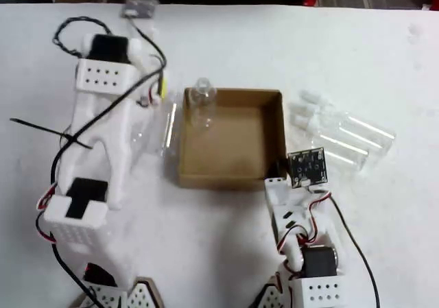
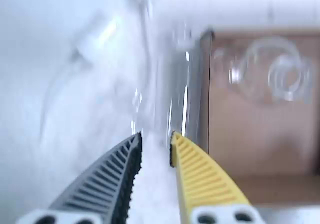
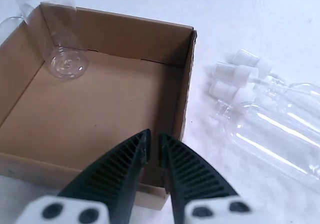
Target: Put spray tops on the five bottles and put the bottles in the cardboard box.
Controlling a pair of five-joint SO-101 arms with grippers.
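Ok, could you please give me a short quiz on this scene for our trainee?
1. True or false: all five bottles are inside the cardboard box.
2. How many bottles with spray tops lie on the table near the right gripper?
3. The bottle nearest the left gripper is: A in the box; B on the table beside the box; C between its fingers.
Key: 1 false; 2 none; 3 B.

The cardboard box [image 1: 230,179] is brown, the bottles [image 1: 357,140] clear, the spray tops [image 3: 240,74] and desk [image 1: 226,47] white. The ridged left end effector [image 2: 156,136] is grey and yellow, the right end effector [image 3: 154,134] black.
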